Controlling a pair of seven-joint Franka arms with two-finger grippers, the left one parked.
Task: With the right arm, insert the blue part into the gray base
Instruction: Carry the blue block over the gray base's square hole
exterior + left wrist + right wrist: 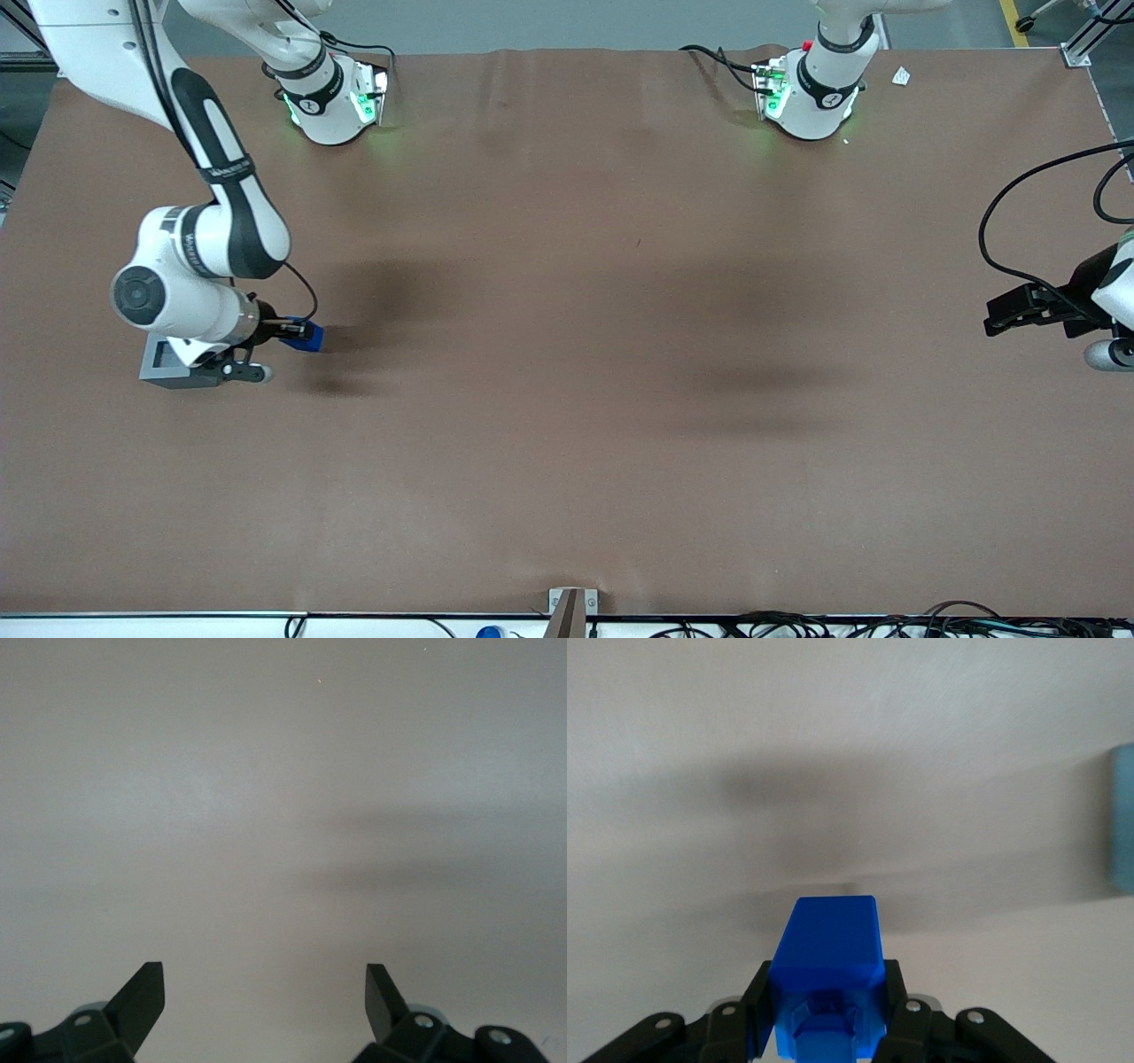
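My right arm's gripper (299, 333) is shut on the blue part (311, 337), a small bright-blue block. In the right wrist view the blue part (829, 935) sits clamped between the black fingers (757, 997) and juts out past them over the brown table. The gray base (164, 363) stands on the table beside the gripper, toward the working arm's end. The arm's wrist hides part of it. Only a pale edge of the gray base (1122, 819) shows in the right wrist view. The blue part is beside the base, not over its recess.
The brown table cover (567, 399) spreads wide toward the parked arm's end. The two arm bases (332, 97) (811, 93) stand at the table edge farthest from the front camera. A small metal bracket (571, 602) sits at the nearest edge.
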